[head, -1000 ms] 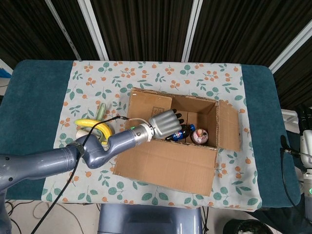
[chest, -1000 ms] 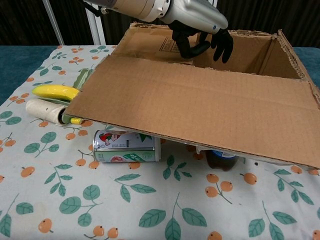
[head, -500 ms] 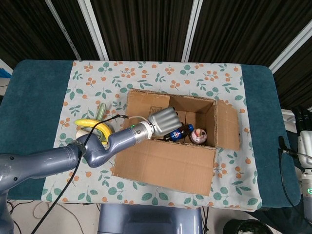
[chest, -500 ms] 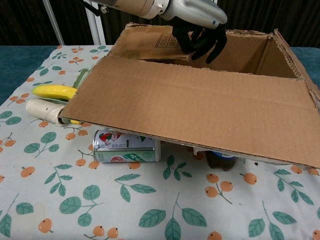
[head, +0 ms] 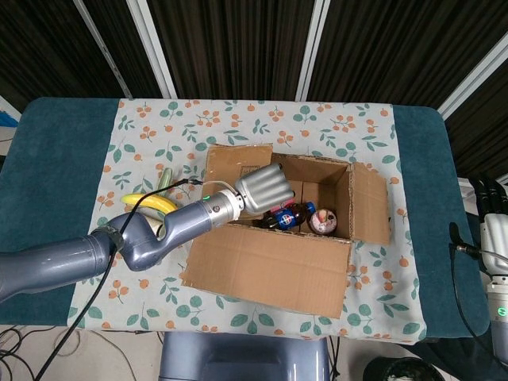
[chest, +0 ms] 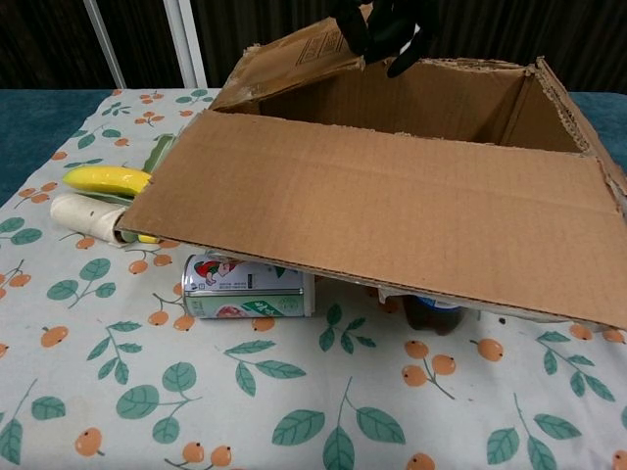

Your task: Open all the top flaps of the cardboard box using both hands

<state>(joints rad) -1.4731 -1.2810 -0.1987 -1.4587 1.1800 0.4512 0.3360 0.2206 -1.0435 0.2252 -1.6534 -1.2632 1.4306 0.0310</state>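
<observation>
The cardboard box point(head: 317, 168) stands mid-table on the leaf-print cloth. Its front flap point(head: 266, 266) lies folded out toward me and fills the chest view point(chest: 392, 211). The right flap point(head: 371, 202) is folded outward. The left flap point(head: 234, 168) tilts upward point(chest: 294, 64), with my left hand point(head: 262, 189) curled over its free edge. Only that hand's dark fingers point(chest: 387, 24) show at the top of the chest view. My right hand point(head: 490, 210) hangs off the table's right edge, far from the box, and its pose is unclear.
Inside the box lie a dark bottle point(head: 290, 216) and a pinkish item point(head: 324, 221). Left of the box are a banana point(head: 147, 202), a paper roll point(chest: 88, 215) and a green object point(head: 164, 181). A drink can point(chest: 245, 287) lies under the front flap.
My left hand has risen and drawn back to the left, and the left flap has swung up from inside the box with it. The right hand has barely moved.
</observation>
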